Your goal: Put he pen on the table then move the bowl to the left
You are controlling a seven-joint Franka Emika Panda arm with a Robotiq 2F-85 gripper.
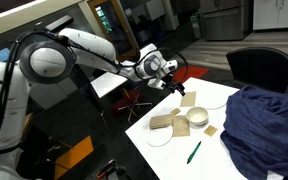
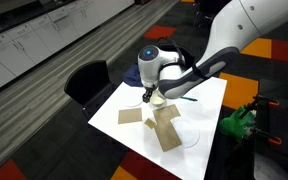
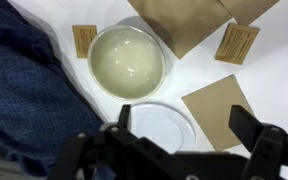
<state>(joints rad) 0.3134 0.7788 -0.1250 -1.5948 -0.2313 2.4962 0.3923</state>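
Note:
The cream-white bowl [image 1: 197,118] stands near the middle of the white table [image 1: 174,160]; in the wrist view the bowl [image 3: 127,60] looks empty. The green pen [image 1: 194,152] lies flat on the table in front of the bowl, apart from it, and is out of the wrist view. My gripper [image 1: 169,75] hovers above the table's far side, open and empty. In the wrist view its fingers [image 3: 187,125] straddle a flat white plate [image 3: 159,125] just below the bowl.
A dark blue cloth [image 1: 264,125] covers the table's side next to the bowl [image 3: 24,90]. Brown cardboard pieces [image 3: 221,100] and small tags [image 3: 237,42] lie around. Another plate [image 1: 212,100] sits in front and to the left of the bowl. A black chair [image 1: 259,68] stands beyond the table.

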